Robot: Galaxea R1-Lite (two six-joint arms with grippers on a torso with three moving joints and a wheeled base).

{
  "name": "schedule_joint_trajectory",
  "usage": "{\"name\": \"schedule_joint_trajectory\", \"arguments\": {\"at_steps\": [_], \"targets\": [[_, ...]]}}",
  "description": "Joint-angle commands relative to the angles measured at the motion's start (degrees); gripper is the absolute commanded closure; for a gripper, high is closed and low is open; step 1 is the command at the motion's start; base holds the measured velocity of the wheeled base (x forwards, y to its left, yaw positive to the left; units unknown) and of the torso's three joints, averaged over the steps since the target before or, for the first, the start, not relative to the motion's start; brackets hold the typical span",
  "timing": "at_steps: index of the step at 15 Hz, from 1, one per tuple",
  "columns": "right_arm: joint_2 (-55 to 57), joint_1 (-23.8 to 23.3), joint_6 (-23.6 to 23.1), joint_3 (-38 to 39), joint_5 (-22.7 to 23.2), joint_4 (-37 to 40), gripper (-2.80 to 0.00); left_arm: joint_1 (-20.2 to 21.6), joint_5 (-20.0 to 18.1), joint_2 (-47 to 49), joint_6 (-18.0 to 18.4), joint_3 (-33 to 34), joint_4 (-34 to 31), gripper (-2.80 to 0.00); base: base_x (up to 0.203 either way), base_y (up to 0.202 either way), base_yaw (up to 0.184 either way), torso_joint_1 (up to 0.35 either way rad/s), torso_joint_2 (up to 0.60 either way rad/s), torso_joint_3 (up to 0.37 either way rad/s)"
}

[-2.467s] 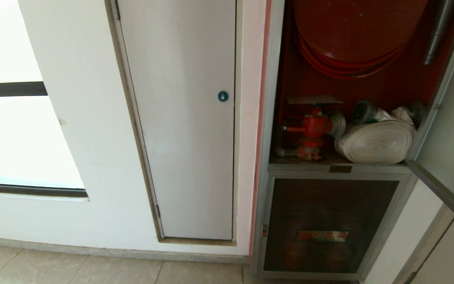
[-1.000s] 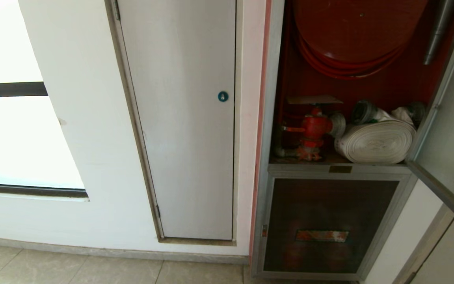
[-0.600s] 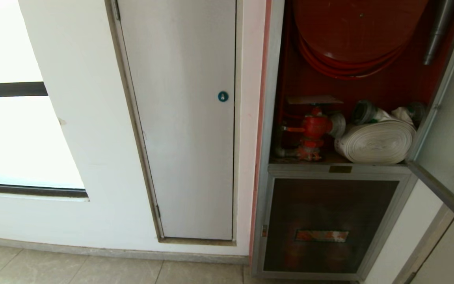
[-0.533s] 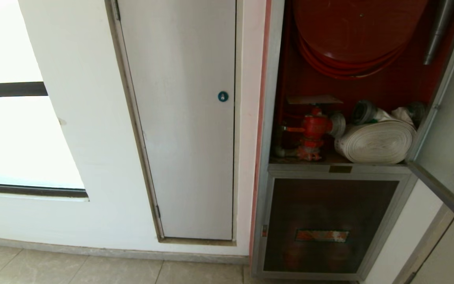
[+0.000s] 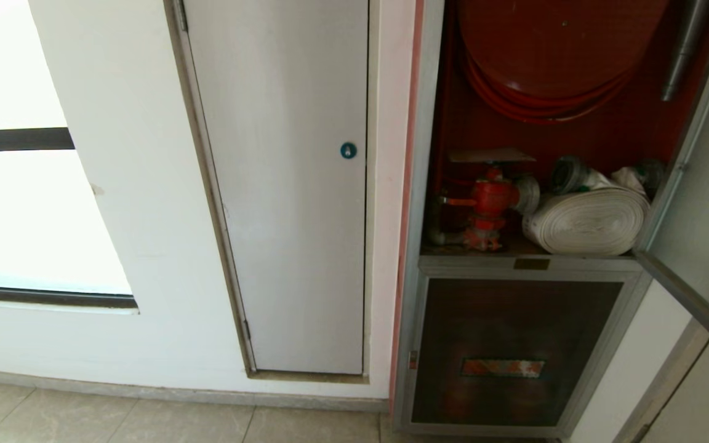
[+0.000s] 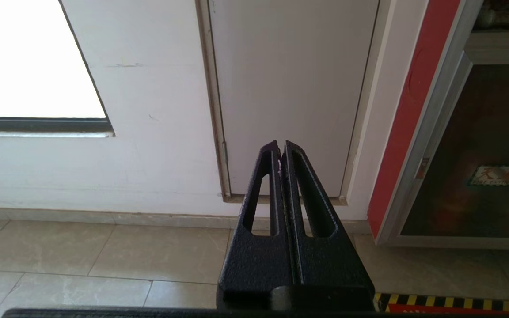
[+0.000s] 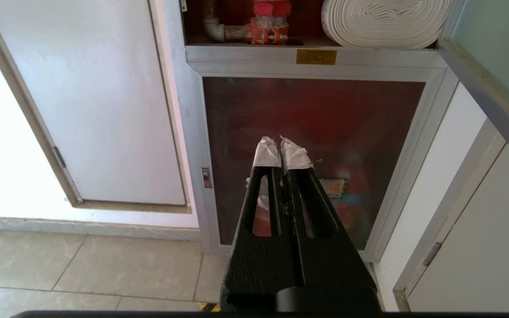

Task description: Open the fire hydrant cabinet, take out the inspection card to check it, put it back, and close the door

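The fire hydrant cabinet (image 5: 419, 184) stands open at the right of the head view, showing a red hose reel (image 5: 551, 55), a red valve (image 5: 490, 203) and a white rolled hose (image 5: 588, 221). Its door (image 5: 705, 203) is swung out at the far right. A thin flat sheet (image 5: 493, 155) lies on top of the valve; I cannot tell whether it is the inspection card. Neither arm shows in the head view. My left gripper (image 6: 280, 148) is shut and empty, low before the white door. My right gripper (image 7: 281, 143), tips wrapped in white tape, is shut and empty before the cabinet's lower dark panel (image 7: 312, 119).
A plain white door (image 5: 293, 184) with a round blue lock (image 5: 348, 150) is left of the cabinet. A bright window (image 5: 16, 215) lies further left. The open door's lower frame edge (image 7: 484, 92) juts out on the right above another pale panel (image 5: 699, 394). Tiled floor (image 5: 114, 418) runs below.
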State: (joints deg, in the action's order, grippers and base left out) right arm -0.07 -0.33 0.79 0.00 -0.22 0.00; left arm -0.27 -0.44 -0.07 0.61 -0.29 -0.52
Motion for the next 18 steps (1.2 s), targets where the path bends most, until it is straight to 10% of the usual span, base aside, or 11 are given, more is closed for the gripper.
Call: {"name": "schedule_joint_trajectory", "arguments": {"at_steps": [1, 18], "targets": [[0.0, 0.0, 0.0, 0.0, 0.0, 0.0, 0.0, 0.0, 0.0, 0.1, 0.0, -0.1, 0.0, 0.0, 0.0, 0.0, 0.0, 0.0, 0.0, 0.0], [0.0, 0.0, 0.0, 0.0, 0.0, 0.0, 0.0, 0.0, 0.0, 0.1, 0.2, -0.1, -0.1, 0.0, 0.171, 0.0, 0.001, 0.003, 0.0, 0.002]]}}
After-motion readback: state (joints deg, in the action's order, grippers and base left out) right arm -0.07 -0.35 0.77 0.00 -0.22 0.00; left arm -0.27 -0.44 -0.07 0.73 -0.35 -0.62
